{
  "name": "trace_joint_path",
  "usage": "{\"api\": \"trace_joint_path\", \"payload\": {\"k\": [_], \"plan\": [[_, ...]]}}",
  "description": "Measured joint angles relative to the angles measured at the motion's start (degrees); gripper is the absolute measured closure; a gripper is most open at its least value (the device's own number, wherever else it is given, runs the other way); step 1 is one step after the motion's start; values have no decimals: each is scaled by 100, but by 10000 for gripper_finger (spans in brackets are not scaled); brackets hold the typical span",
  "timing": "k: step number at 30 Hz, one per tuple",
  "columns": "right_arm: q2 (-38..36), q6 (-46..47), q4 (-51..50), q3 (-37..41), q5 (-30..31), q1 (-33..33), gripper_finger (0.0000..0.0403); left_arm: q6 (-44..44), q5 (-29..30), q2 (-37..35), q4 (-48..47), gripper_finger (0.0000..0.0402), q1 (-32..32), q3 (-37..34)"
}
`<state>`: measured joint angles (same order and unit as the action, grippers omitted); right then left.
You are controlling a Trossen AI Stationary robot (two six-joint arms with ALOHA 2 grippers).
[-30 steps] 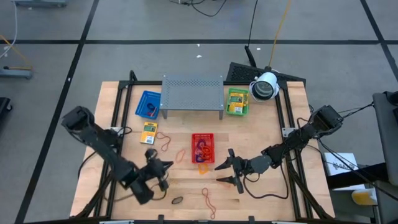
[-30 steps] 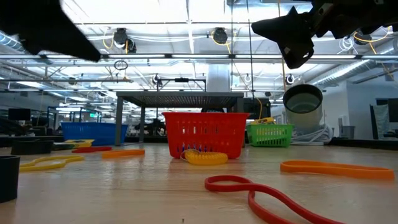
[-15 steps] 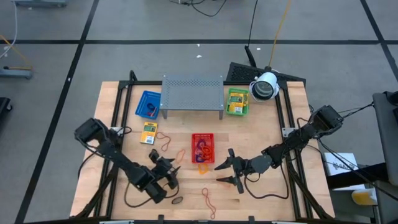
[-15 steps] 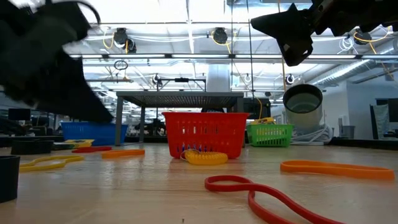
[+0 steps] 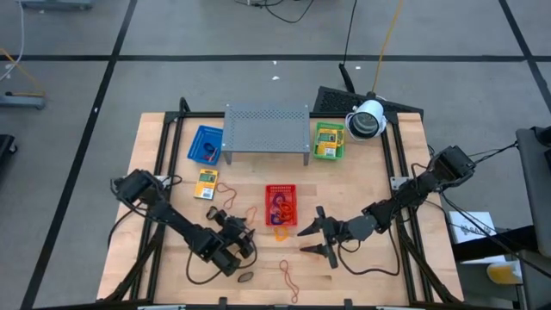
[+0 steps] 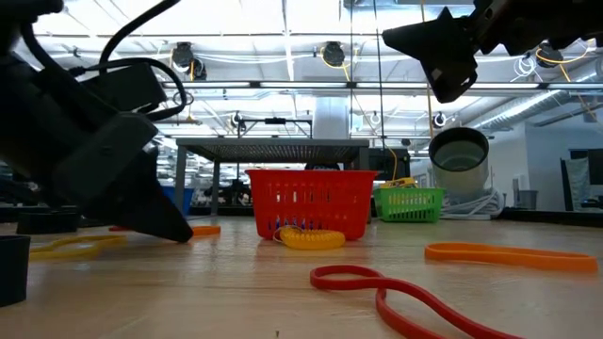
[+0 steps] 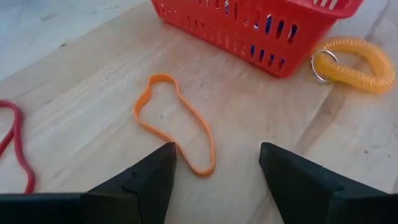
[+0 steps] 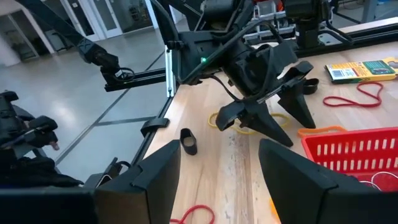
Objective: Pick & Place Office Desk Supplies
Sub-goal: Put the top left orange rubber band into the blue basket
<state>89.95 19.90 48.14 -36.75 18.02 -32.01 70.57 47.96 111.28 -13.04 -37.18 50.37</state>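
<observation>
The left gripper (image 5: pixel 244 234) has been lowering toward the table, fingers spread. Its wrist view is showing the thin orange rubber-band loop (image 7: pixel 176 123) lying between them. The right gripper (image 5: pixel 314 238) is hovering open.

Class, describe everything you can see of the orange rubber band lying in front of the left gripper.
The orange rubber band is one thin closed loop, rubbery-looking, pinched narrow at one end and wider at the other. It lies flat on the bare wooden table, near the red basket, just ahead of the open left gripper, whose fingers do not touch it.
</observation>
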Motion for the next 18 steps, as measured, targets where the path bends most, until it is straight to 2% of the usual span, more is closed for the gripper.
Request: {"api": "trace_joint_path", "payload": {"k": [7,11,14,18], "plan": [[0,2,-19,0,2,0,195,-94,-71,5,-10,157,265,-2],[-1,2,-19,0,6,0,195,-109,-294,3,-23,184,479,0],[0,2,-19,0,9,0,195,-125,-580,-2,-53,240,584,-3],[0,6,-19,0,10,0,195,-251,-629,3,-37,359,550,-7]]}}
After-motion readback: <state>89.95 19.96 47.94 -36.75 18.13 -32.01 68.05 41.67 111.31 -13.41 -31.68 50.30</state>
